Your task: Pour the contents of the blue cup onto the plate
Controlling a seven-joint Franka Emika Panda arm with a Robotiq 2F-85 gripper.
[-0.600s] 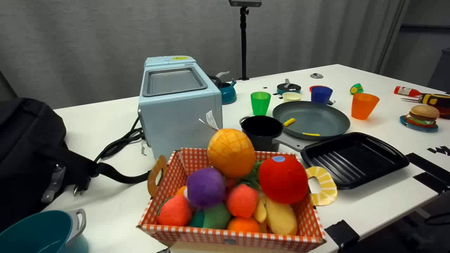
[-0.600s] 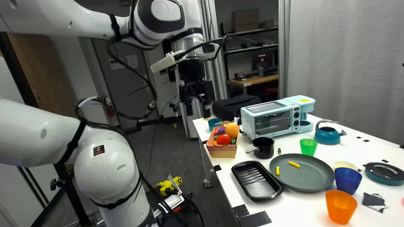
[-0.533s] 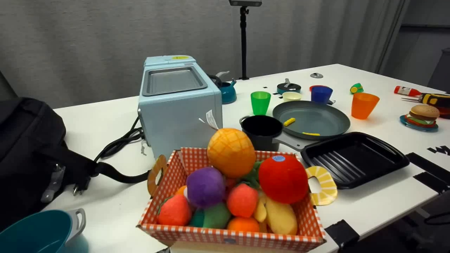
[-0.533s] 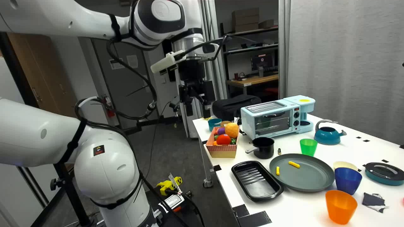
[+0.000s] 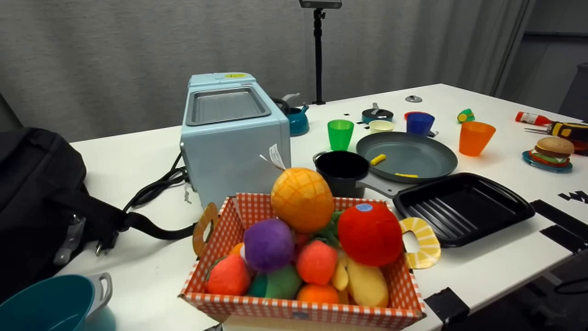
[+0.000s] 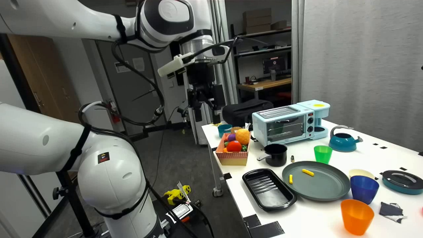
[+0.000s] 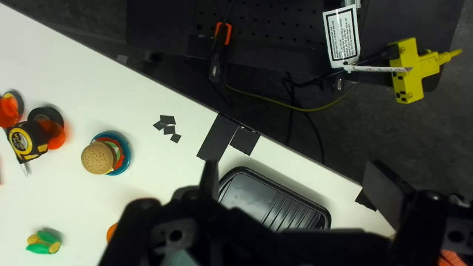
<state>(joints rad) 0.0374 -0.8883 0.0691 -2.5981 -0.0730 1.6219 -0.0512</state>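
The small dark-blue cup (image 5: pixel 420 125) stands upright on the white table beside the plate; it also shows in an exterior view (image 6: pixel 364 189). I cannot see its contents. The plate is a wide grey-green dish with a raised rim (image 5: pixel 413 161) (image 6: pixel 322 185). Two yellow pieces (image 6: pixel 308 172) (image 5: pixel 378 159) lie on it, apart from each other. My gripper (image 6: pixel 207 116) hangs high in the air, far from the cup and plate. In the wrist view its fingers (image 7: pixel 295 181) are wide apart with nothing between them. The blue cup is out of the wrist view.
An orange cup (image 6: pixel 357 216) and a green cup (image 6: pixel 323 154) stand near the plate. A black ridged tray (image 6: pixel 269 190) and a black pot (image 6: pixel 277 155) lie in front. A fruit basket (image 6: pixel 233 161), a toaster oven (image 6: pixel 286 124) and a burger (image 5: pixel 553 151) are also on the table.
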